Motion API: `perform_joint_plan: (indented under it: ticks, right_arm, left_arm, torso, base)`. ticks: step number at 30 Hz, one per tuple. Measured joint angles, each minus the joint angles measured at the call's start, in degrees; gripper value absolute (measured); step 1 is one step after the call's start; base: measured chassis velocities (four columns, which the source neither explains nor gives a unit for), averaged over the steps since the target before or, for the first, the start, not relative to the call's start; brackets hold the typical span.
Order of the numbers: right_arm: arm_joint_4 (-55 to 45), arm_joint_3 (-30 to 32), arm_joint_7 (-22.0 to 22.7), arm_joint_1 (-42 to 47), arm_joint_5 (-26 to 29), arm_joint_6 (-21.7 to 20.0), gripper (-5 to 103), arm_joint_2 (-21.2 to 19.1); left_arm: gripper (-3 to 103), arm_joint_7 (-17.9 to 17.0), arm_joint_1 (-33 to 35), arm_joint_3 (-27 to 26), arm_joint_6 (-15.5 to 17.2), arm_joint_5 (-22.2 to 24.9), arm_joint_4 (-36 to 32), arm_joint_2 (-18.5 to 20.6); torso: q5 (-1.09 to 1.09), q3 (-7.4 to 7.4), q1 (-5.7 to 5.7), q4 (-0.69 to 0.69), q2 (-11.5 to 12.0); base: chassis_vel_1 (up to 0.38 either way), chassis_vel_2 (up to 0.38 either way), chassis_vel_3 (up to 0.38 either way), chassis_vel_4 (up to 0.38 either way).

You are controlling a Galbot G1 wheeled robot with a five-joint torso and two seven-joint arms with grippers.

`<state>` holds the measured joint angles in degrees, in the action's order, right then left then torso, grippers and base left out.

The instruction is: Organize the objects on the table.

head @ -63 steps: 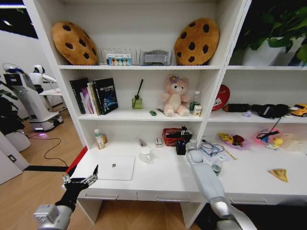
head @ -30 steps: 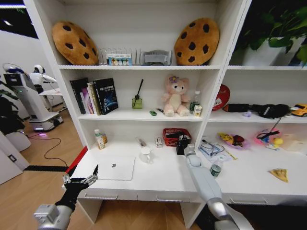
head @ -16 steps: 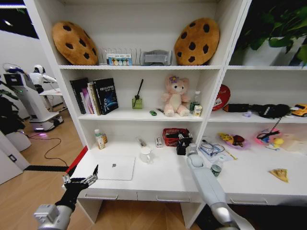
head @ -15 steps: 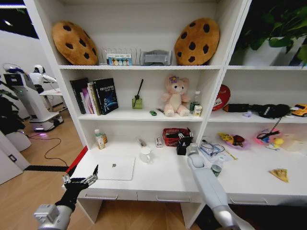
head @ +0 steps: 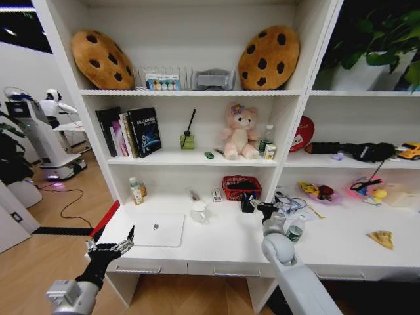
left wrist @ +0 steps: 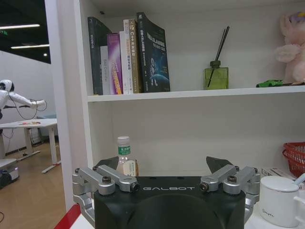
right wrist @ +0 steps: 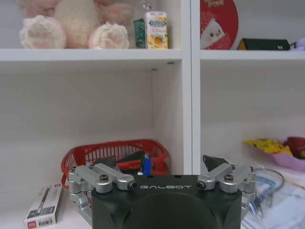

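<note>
Hovering empty with jaws spread, right gripper faces red mesh basket at 12 o'clock; thin silver laptop and green-labelled clear bottle remain on long white desk; left gripper waits, spread.

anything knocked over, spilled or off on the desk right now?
Nothing spilled or tipped. The laptop lies flat and closed on the table, the green-labelled bottle stands upright. The right gripper is open beside the red basket; the left gripper is open off the front-left corner.
</note>
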<state>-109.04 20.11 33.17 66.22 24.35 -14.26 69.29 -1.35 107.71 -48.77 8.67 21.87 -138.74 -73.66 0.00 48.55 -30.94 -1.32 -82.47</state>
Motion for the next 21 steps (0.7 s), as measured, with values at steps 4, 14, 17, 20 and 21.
perform_joint_plan:
  ticks: [4,14,17,20,21]
  right_arm:
    - [-3.22,-0.07,5.35,2.31,4.48,-2.15,100,0.17]
    - [-15.55,0.82,19.67,8.91,24.20,-8.14,100,-3.04]
    - [-16.16,1.80,21.90,10.10,25.45,-7.88,100,-3.92]
    - [-16.33,3.30,24.31,10.96,25.86,-7.64,100,-4.90]
    - [-16.33,3.30,24.31,10.96,25.86,-7.64,100,-4.90]
  left_arm:
    - [100,0.00,0.00,0.00,0.00,0.00,0.00,0.00]
    - [100,0.00,0.00,0.00,-0.01,0.00,0.00,0.00]
    - [100,0.00,0.00,0.00,-0.01,0.00,0.00,0.00]
    - [100,0.00,0.00,0.00,-0.01,0.00,0.00,0.00]
    - [100,0.00,0.00,0.00,-0.01,0.00,0.00,0.00]
  torso:
    - [0.01,0.01,0.00,0.00,0.00]
    - [0.00,0.01,-0.01,-0.01,0.00]
    - [0.00,0.01,-0.01,-0.01,0.00]
    - [0.00,0.01,-0.01,-0.01,0.00]
    - [0.00,0.01,-0.01,-0.01,0.00]
  base:
    - [0.000,0.000,0.000,0.000]
    - [0.000,0.000,0.000,0.000]
    - [0.000,0.000,0.000,0.000]
    - [0.000,0.000,0.000,0.000]
    - [0.000,0.000,0.000,0.000]
